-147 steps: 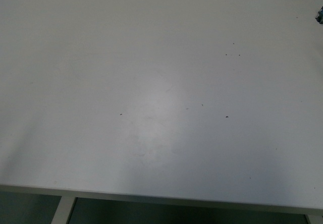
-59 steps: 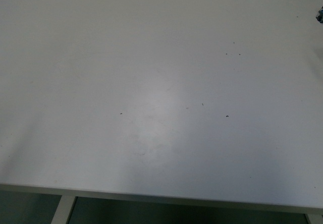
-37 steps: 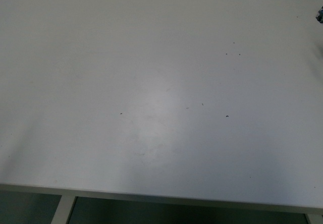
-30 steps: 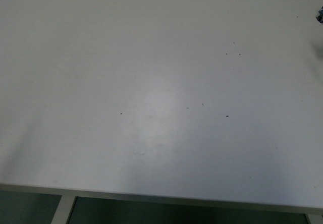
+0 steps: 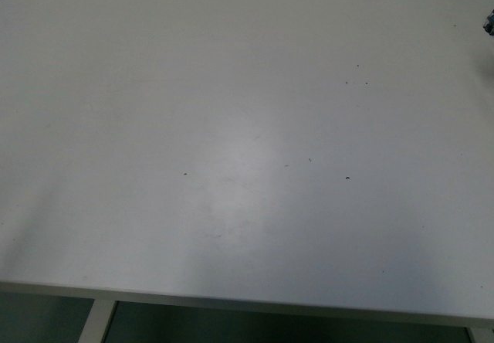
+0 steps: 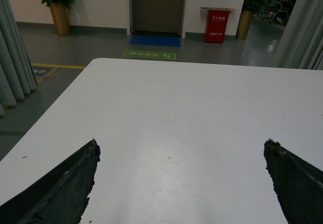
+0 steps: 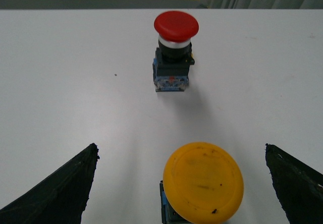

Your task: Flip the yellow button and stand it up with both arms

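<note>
**Unchanged since the earlier front pictures; yellow button between the spread right fingers**

Unmoved against the earlier front pictures: same white table [image 5: 231, 127], same scatter of small dark specks, same sliver of something small, dark and blue [image 5: 488, 25] cut off at the far right edge, too little of it showing to name. No arm within the front view.

Seen from the right wrist: yellow button [image 7: 203, 182] close under the camera, on the table top. Round yellow-orange cap turned toward the lens, broad and slightly domed, marked with a few dark scuffs and one small black fleck near its lower rim. Only a dark corner of the body with a touch of blue peeking out beneath the cap; the rest hidden, so upright or tilted hard to settle. Framed by the right gripper [image 7: 180, 146], its two dark fingers [image 7: 60, 188] spread wide, well clear of the cap on either side, gripping nothing.

Farther off on the same table, apart from the yellow one: red button [image 7: 174, 47], standing upright, red mushroom cap over a white ring, black neck and a blue-black block with a red detail.

Seen from the left wrist: left gripper [image 6: 180, 143] likewise spread wide, dark fingers [image 6: 65, 188] at either side over bare white table, holding nothing. Beyond the far table edge, grey floor with a green mat [image 6: 150, 55], a red box [image 6: 217, 26] and potted plants [image 6: 56, 4].
</note>
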Robot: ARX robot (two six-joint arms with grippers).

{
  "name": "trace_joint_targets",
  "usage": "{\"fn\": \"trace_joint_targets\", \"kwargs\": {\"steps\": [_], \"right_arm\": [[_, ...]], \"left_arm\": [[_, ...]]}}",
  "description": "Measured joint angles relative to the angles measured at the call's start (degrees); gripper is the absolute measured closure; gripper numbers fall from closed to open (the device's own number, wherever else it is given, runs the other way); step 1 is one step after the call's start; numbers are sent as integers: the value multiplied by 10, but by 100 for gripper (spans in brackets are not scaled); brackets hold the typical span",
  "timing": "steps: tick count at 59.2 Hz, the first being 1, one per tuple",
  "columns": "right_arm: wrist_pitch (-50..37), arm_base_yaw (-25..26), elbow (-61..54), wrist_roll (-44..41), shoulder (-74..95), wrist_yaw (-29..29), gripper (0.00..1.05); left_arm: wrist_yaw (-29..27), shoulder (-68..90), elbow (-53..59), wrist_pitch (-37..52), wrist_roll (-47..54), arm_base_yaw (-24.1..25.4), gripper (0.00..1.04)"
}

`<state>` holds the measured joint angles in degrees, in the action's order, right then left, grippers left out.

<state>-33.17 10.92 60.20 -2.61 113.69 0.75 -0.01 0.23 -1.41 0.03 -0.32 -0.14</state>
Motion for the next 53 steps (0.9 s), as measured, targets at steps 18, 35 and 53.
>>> {"fn": "trace_joint_targets", "kwargs": {"steps": [18,35,53], "right_arm": [[-40,14,-83,104,-143,28,7],[-217,-1,-236,44,-212,97,42],[-247,-44,-419,26,-363,52,102]], "left_arm": [[0,0,0,0,0,0,7],[0,0,0,0,0,0,7],[0,0,0,0,0,0,7]]}}
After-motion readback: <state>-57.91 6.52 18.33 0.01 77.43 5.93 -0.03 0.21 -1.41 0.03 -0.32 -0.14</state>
